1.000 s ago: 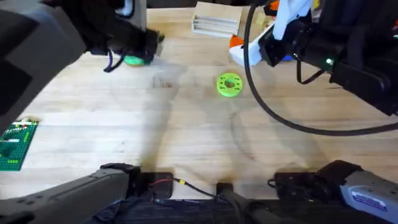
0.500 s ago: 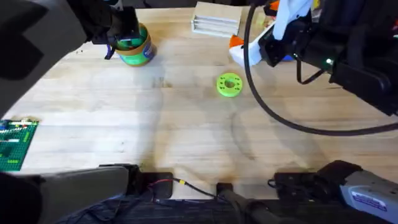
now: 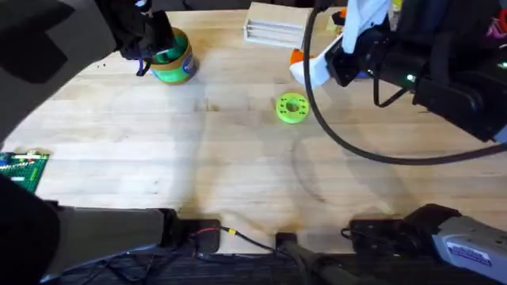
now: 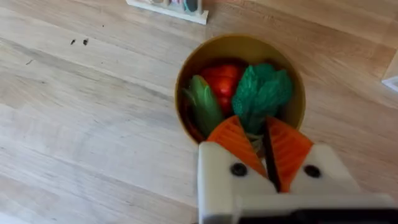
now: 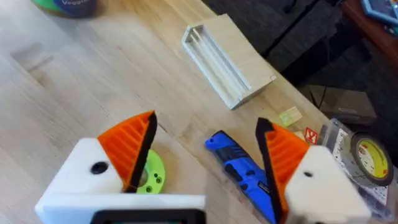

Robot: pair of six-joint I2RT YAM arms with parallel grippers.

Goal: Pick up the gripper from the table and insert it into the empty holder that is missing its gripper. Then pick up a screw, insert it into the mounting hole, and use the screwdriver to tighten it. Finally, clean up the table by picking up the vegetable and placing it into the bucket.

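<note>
The bucket (image 3: pixel 177 63) (image 4: pixel 181 84) stands at the far left of the table, with a yellow rim and red and green toys inside. My left gripper (image 3: pixel 150 49) (image 4: pixel 254 123) hovers right over its mouth, its orange pads shut on the pale stem of the dark-green leafy vegetable (image 4: pixel 265 93), which hangs into the bucket. My right gripper (image 3: pixel 307 68) (image 5: pixel 205 122) is open at the far right, both white holders carrying orange ribbed pads. The blue screwdriver (image 5: pixel 244 173) lies on the table below it. A loose gripper pad and a screw are out of view.
A green round disc (image 3: pixel 291 108) (image 5: pixel 151 178) lies mid-table near the right gripper. A wooden block (image 3: pixel 276 24) (image 5: pixel 227 57) sits at the far edge. A green brick plate (image 3: pixel 20 170) is at the left edge. A tape roll (image 5: pixel 368 155) and small clutter lie at the far right.
My left arm has pulled up and back, uncovering the bucket and ending with its gripper over the mouth. The right gripper has shifted slightly away and left.
</note>
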